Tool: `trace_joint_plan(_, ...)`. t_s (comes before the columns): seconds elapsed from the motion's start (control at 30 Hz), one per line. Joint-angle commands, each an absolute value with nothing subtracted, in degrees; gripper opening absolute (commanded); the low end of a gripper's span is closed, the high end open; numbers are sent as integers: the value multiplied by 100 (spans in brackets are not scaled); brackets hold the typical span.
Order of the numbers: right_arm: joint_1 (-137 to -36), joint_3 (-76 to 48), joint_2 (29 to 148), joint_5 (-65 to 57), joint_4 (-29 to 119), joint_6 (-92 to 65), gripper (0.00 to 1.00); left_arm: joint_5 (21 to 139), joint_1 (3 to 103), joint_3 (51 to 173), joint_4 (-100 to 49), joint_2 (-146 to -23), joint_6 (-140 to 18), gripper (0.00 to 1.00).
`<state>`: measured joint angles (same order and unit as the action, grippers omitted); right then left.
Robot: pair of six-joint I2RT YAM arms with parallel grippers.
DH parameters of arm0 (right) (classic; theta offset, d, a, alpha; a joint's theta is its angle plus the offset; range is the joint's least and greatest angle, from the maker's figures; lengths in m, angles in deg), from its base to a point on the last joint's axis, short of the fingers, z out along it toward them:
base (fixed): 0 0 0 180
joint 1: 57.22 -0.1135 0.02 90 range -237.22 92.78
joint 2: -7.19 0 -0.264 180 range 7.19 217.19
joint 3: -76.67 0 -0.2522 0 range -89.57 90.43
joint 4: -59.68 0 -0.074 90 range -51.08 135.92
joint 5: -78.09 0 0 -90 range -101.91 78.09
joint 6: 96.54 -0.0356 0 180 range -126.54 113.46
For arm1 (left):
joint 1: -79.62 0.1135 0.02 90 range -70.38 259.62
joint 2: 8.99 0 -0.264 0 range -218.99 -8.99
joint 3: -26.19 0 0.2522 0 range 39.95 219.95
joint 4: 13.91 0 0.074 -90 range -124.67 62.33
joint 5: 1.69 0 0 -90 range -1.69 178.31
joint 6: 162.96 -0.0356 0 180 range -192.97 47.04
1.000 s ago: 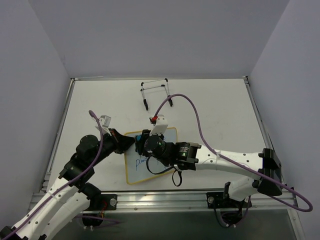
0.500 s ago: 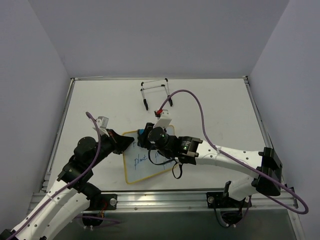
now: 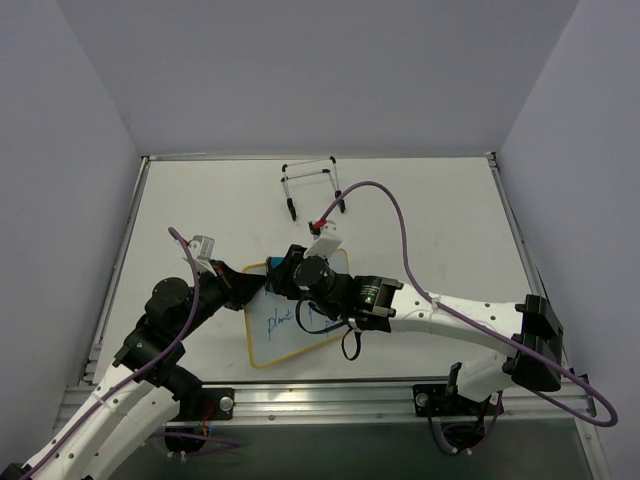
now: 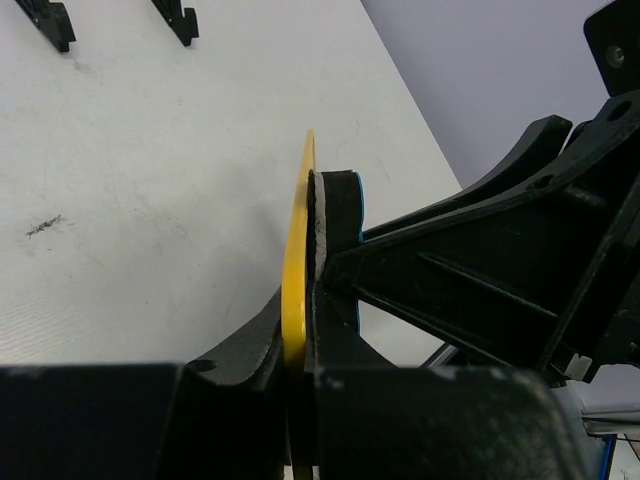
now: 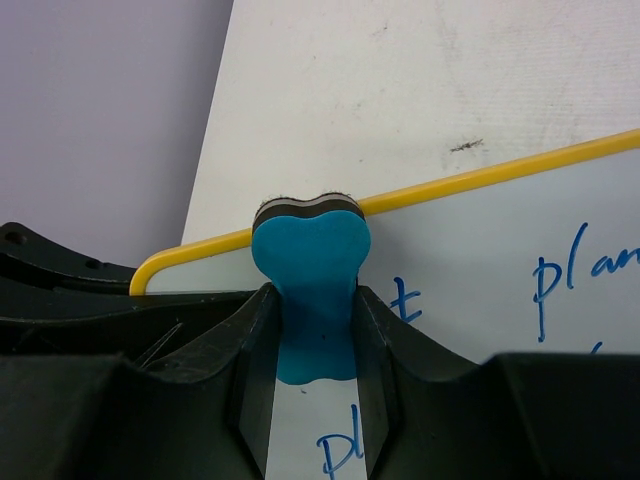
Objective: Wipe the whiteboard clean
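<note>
The whiteboard (image 3: 287, 342) lies in front of the arms, white with a yellow frame and blue handwriting. My left gripper (image 3: 256, 286) is shut on its upper left edge; the left wrist view shows the frame (image 4: 298, 250) edge-on between the jaws. My right gripper (image 3: 283, 277) is shut on the small blue eraser (image 3: 273, 272) and holds its felt side against the board's top left corner. In the right wrist view the eraser (image 5: 312, 265) sits against the yellow frame (image 5: 480, 176), with blue letters on the board (image 5: 500, 260) to its right and below. The eraser (image 4: 340, 210) also shows in the left wrist view.
A silver-grey wire easel stand (image 3: 312, 185) lies on the table behind the board; its feet (image 4: 176, 20) show at the top of the left wrist view. Grey walls close in the table on three sides. The right arm's purple cable (image 3: 385, 215) loops above the table.
My right gripper has carried the eraser slightly up, still at the board's top left corner. The left gripper has kept its hold on the board's edge.
</note>
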<state>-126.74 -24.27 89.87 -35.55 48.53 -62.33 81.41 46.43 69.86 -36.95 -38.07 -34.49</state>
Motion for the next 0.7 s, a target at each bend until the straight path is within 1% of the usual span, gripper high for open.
trace_joint_plan(0.0, -12579, -2645, 8964, -3582, 5225, -6560, 0, 7680, 4525, 6974, -3452, -3791, -3886, 2)
trace_joint_plan(0.2, -12077, -3480, 8481, -3538, 5102, -6604, 0, 7671, 4481, 6965, -3461, -3694, -3886, 2)
trace_joint_plan(0.4, -12015, -3850, 8331, -3626, 4873, -6534, 0, 7662, 4446, 6983, -3408, -3659, -3904, 2)
trace_joint_plan(0.5, -12085, -3650, 8479, -3599, 4864, -6367, 0, 7653, 4446, 6966, -3365, -3711, -3895, 2)
trace_joint_plan(0.67, -12734, -2955, 8875, -3828, 4899, -6306, 0, 7653, 4437, 7009, -3373, -3729, -3895, 2)
